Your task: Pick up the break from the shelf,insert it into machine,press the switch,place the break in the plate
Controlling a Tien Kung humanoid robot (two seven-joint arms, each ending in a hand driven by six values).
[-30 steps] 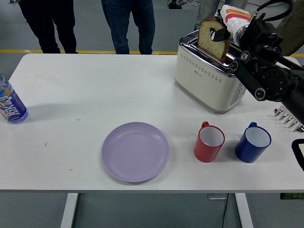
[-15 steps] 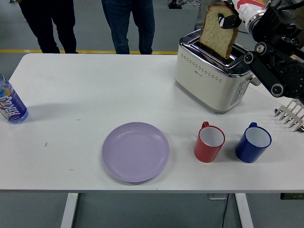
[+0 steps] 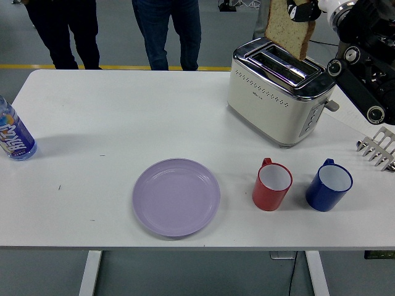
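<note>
A slice of bread (image 3: 290, 31) hangs above the white toaster (image 3: 278, 92) at the back right, fully clear of its slots. My right hand (image 3: 303, 11) is shut on the slice near the picture's top edge, the black arm (image 3: 364, 68) reaching up from the right. A lilac plate (image 3: 176, 196) lies bare at the table's front middle. The left arm is out of view.
A red mug (image 3: 271, 185) and a blue mug (image 3: 329, 184) stand in front of the toaster. A wire rack (image 3: 378, 148) shows at the right edge, a water bottle (image 3: 12, 132) at the left edge. At least three people stand beyond the far side.
My right hand has lifted the bread straight up out of the toaster's slot, until the slice hangs free above it. Nothing else has moved.
</note>
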